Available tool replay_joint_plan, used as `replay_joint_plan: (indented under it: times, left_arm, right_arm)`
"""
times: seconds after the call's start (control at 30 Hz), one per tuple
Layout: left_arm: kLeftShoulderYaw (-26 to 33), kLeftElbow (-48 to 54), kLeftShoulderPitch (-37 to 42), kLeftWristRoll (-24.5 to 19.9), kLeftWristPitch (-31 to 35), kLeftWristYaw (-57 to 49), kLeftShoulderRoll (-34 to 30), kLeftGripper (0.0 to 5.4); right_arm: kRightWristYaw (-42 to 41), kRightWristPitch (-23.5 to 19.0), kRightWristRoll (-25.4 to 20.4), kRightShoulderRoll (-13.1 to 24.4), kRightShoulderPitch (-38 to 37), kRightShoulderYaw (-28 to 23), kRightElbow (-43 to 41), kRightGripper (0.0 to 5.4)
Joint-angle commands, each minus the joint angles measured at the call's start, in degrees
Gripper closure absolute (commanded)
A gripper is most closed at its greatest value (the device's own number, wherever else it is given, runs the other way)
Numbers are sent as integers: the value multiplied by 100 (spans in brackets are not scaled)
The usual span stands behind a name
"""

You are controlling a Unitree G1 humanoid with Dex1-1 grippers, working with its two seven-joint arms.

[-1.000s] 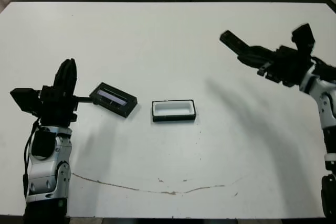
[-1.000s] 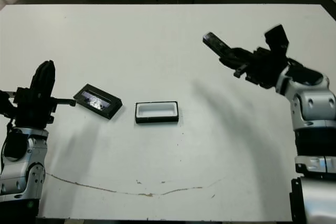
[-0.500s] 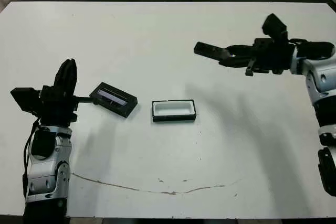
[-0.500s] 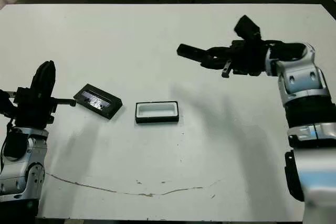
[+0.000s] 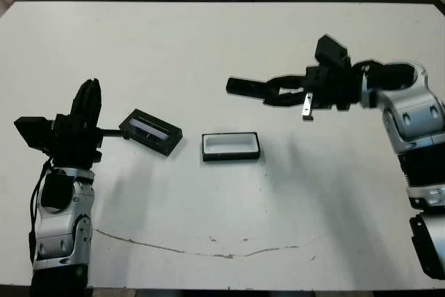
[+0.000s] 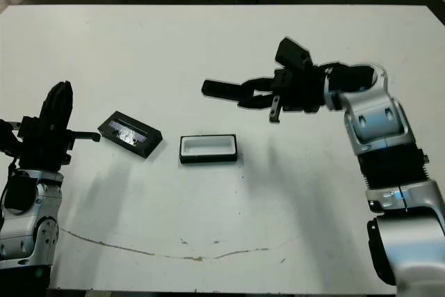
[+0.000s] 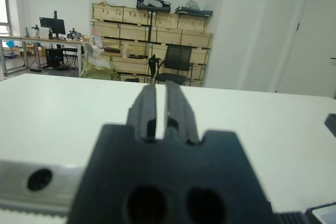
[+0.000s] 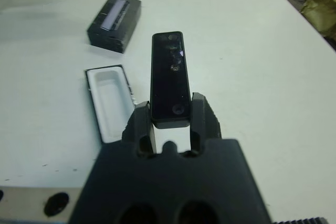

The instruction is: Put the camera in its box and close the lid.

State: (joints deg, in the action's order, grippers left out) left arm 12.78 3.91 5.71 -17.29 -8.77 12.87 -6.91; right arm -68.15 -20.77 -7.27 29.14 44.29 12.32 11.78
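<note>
1. My right gripper point(image 8: 169, 109) is clamped on the camera point(image 8: 169, 80), above the table and beyond the box point(image 5: 231, 146).
2. My left gripper point(image 7: 161, 109) is closed, empty; the lid point(image 5: 150, 131) lies just beside it.

Beyond the white table point(image 7: 63, 98), wooden crates point(image 7: 152, 38), a black office chair point(image 7: 176, 64) and white walls.
</note>
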Motion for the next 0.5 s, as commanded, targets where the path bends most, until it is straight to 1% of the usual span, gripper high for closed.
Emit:
replay_joint_plan:
  times: [0.03,0.1,0.2,0.37,0.5]
  left_arm:
    - [7,-121,-93,45,-18,23,-48,540]
    - [-3,-125,-95,73,-39,5,-40,540]
    - [0,-95,-108,-9,29,29,-36,540]
    - [9,-94,-117,-16,38,18,-40,540]
    - [6,-111,-127,-9,26,22,-36,540]
  right_arm:
    - [-155,-209,-89,85,-83,120,-127,523]
    - [-176,-358,-104,88,-69,178,-152,523]
    - [-224,-599,-106,78,-40,284,-168,523]
    - [-437,-613,42,114,150,573,60,523]
    - [-697,-368,95,52,334,743,489,523]
